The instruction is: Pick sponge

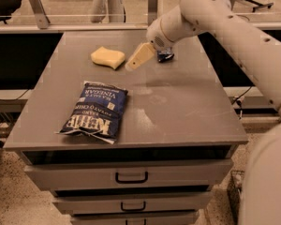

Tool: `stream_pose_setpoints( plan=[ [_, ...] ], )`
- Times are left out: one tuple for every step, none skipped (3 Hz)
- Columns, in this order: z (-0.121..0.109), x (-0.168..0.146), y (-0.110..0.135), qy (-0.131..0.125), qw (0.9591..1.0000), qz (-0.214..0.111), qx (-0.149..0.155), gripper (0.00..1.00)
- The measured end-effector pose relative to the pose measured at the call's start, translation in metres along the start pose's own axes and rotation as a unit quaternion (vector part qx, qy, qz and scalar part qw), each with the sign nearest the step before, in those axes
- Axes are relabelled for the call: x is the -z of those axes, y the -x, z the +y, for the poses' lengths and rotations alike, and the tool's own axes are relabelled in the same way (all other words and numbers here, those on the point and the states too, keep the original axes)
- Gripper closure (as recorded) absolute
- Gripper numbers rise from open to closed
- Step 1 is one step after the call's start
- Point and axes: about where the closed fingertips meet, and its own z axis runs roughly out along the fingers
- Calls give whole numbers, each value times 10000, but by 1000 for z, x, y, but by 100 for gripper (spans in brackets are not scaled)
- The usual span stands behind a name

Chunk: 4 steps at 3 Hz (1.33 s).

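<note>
The sponge (107, 57), a small pale yellow foam block, lies on the grey table top (178, 107) toward the back left. My gripper (132, 65), with cream-yellow fingers on a white arm reaching in from the right, hangs just right of the sponge, a short gap away, tips pointing down-left above the table. Nothing shows in the gripper.
A dark blue chip bag (96, 111) lies flat at the front left of the table. A small dark blue packet (165, 56) sits behind the gripper, partly hidden by the wrist. Drawers (131, 176) run below the front edge. A person's legs (107, 1) stand beyond the table.
</note>
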Motion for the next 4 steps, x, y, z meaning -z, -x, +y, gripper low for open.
stream_pose_setpoints(
  plan=[
    [-12,-46,6,-38,9989,-239,-394,0],
    [-18,-79,17,43,9964,-447,-713,0],
    [-14,-100,22,267,9935,-496,-993,0],
    [0,-113,23,545,9905,-433,-1182,19]
  ],
)
